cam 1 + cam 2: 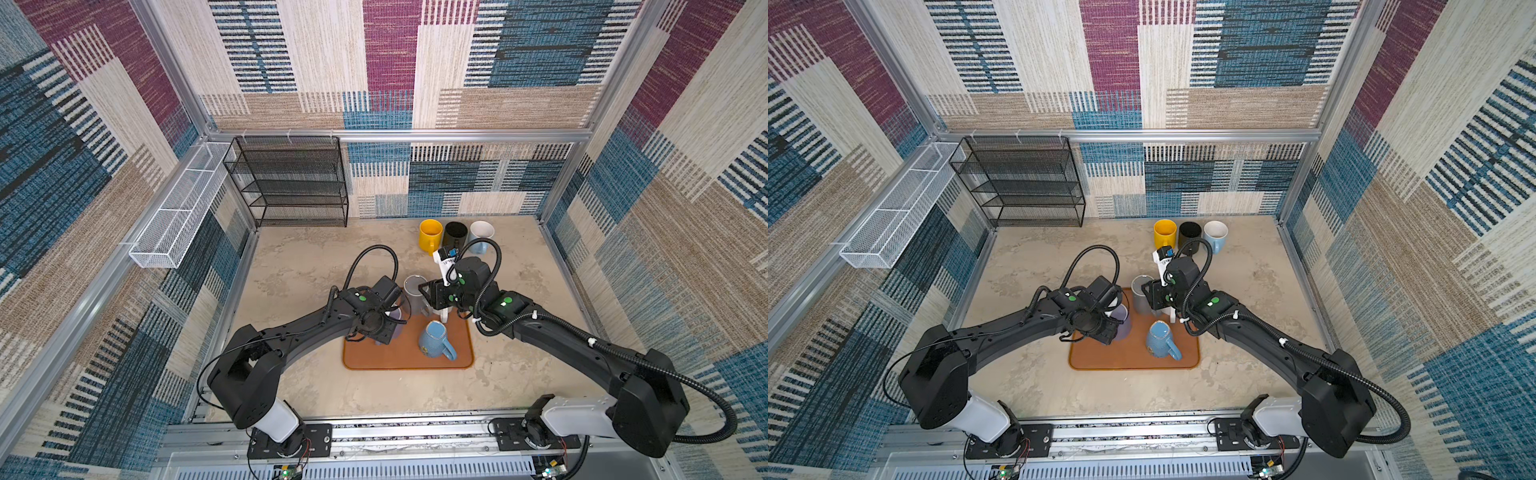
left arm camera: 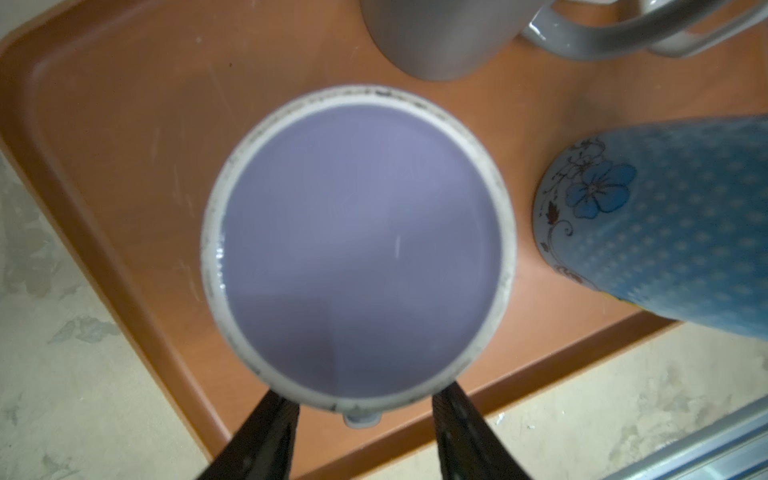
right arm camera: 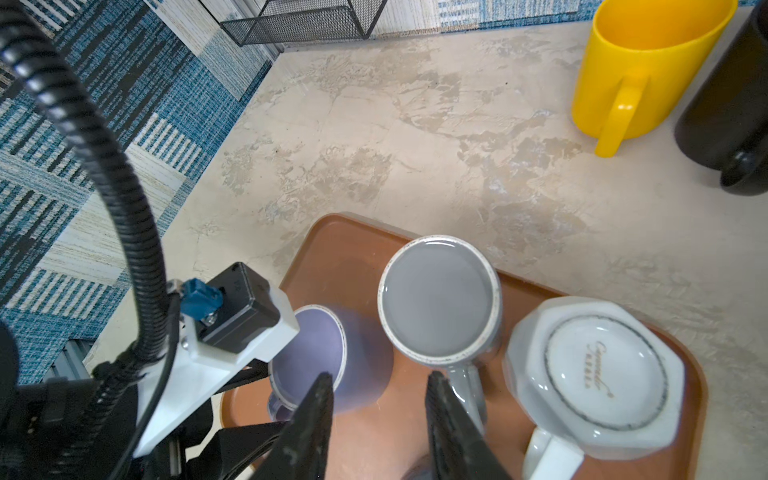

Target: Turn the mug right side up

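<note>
A purple mug [image 2: 357,249] stands upside down on the orange tray [image 2: 124,124], at the tray's left in both top views [image 1: 397,328] [image 1: 1123,326]. My left gripper [image 2: 365,395] hangs straight over it. Its jaws are open, one on each side of the mug's handle [image 2: 361,419], with a gap to the handle on both sides. My right gripper [image 3: 379,377] is open and empty, above bare tray between the purple mug [image 3: 307,357] and the handle of an upside-down grey mug [image 3: 440,299].
A white eight-sided mug [image 3: 598,374] sits base up beside the grey mug [image 1: 415,291]. A blue dotted mug [image 1: 432,338] stands at the tray's front right. Yellow [image 1: 430,235], black [image 1: 455,235] and white [image 1: 481,232] mugs stand upright at the back. A black wire rack [image 1: 291,183] fills the back left.
</note>
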Robot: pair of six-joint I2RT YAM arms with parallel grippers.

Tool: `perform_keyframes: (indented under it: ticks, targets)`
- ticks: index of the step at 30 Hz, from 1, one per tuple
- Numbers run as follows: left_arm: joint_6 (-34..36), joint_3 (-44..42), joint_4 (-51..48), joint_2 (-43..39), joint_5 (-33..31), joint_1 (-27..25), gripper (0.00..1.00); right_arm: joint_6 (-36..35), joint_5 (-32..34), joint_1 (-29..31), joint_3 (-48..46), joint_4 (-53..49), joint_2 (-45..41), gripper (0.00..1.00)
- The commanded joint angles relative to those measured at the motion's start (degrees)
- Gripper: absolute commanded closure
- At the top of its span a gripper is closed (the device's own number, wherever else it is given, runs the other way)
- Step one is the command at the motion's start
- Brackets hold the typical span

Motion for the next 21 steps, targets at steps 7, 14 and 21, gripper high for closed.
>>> perform_keyframes:
  ticks: [7,14,21]
  targets:
    - [1.7,1.1,-1.2,2.5,-0.6,-0.2,0.54,-0.3,-0.3,-0.5,-0.7,1.4,-0.4,0.6]
    - [1.9,1.7,-1.2,3.7,-1.5,-0.4,0.55,0.1,-0.6,-0.6,-1.0,1.3,-0.9,0.6]
    - [1.7,2.0,-1.2,4.6,-2.3,-0.5,0.66,0.3,-0.8,-0.5,-1.3,1.1,-1.2,0.6]
